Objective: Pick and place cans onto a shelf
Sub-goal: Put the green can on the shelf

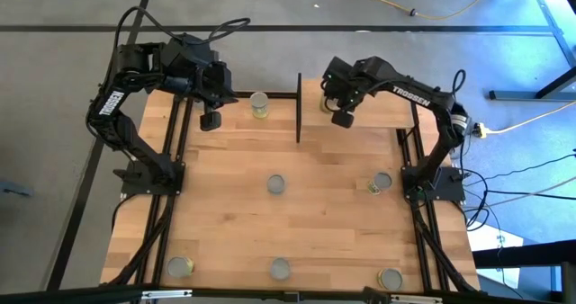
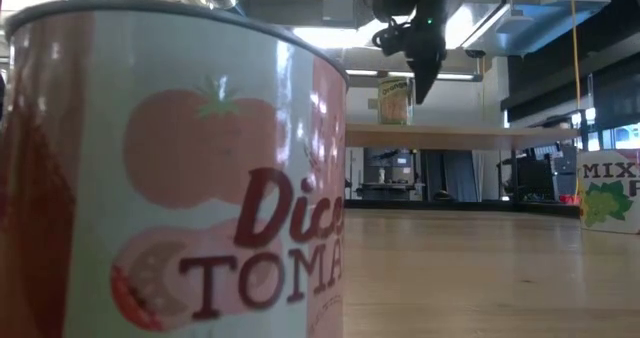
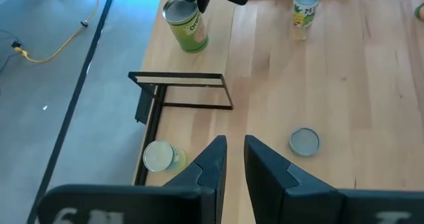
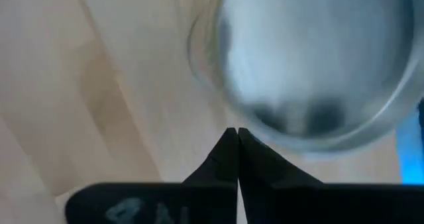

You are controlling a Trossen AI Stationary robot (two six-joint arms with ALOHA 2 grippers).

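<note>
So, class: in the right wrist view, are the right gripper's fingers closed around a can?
No: the right gripper is shut with nothing between its fingertips, beside the can.

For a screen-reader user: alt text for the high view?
Overhead, the right gripper, shut and empty, hovers beside a can on the shelf. The left gripper waits near another can; six cans dot the table.

Foreground can [image 2: 170, 178] cropped by low view's edges — label text cut off
</note>
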